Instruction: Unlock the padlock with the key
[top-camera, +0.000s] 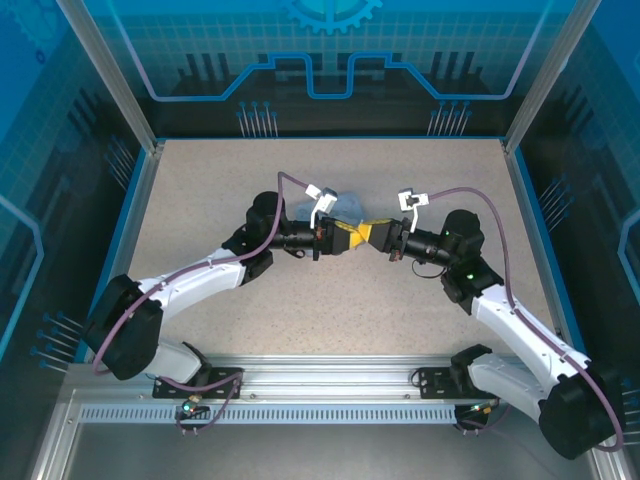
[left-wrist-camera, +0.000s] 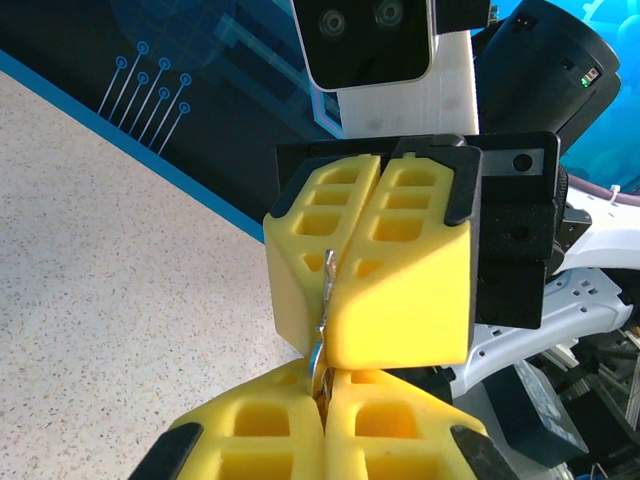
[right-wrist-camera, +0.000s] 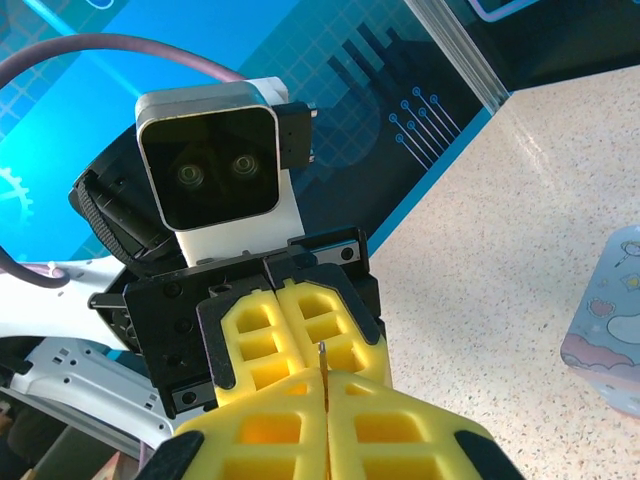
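Over the table (top-camera: 200, 200), right claw (top-camera: 377, 233) pinches key (left-wrist-camera: 328, 282), left claw (top-camera: 356, 240) clamps its other end (left-wrist-camera: 317, 368).

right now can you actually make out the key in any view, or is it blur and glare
Left wrist view: even light, no blur, the key sharp in the right gripper's seam, its other end at the left fingers. Right wrist view: key a thin sliver, no glare. Top view: crisp but far, faint shadows on the table.

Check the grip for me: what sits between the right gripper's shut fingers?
A thin metal sliver, seemingly the key, shows at the seam of the right gripper, reaching into the left gripper. The pads cover the rest.
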